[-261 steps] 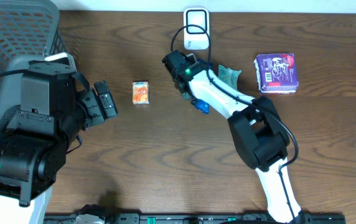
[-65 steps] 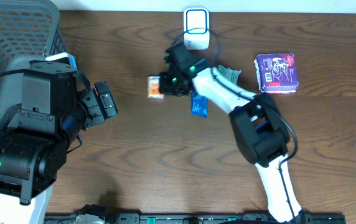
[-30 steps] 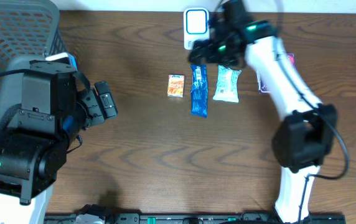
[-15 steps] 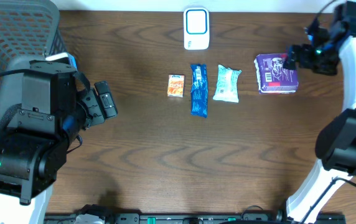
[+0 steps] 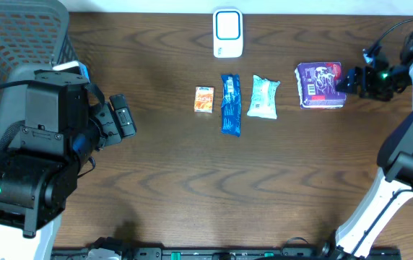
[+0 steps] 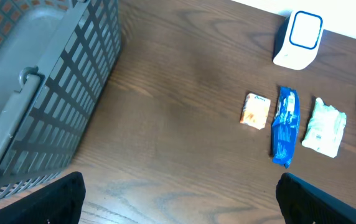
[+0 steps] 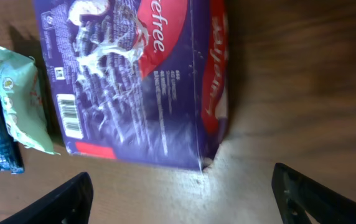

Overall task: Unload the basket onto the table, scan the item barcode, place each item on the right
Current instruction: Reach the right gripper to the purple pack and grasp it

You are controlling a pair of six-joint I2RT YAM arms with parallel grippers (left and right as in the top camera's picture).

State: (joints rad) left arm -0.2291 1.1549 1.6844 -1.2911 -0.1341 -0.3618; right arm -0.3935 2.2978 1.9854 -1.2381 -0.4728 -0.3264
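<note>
Basket (image 5: 19, 29) of grey mesh takes up the table's far left corner. The bulky left arm covers much of it from above, and the left wrist view shows only its slatted wall and a stretch of its floor, so its contents cannot be told. The table (image 5: 192, 180) is dark brown wood grain, with a strip of white wall along its far edge. A white scanner (image 5: 227, 32) stands at the middle of that far edge. In front of it three small things lie in a row, just beside one another: an orange box (image 5: 204, 99), a blue packet (image 5: 230, 104) and a pale green packet (image 5: 264, 97). The purple pack (image 5: 321, 84) lies flat to the right of the green packet, apart from it, with its barcode (image 7: 72, 118) facing up near the edge closest to that packet. The right gripper (image 5: 351, 81) sits low at the pack's right edge, pointing towards it. In the right wrist view its fingers (image 7: 72, 196) are spread wide, with the pack's near corner in the gap between them, clear of both. The left gripper (image 5: 123, 119) hangs well away beside the basket, its jaws spread wide over bare wood.
</note>
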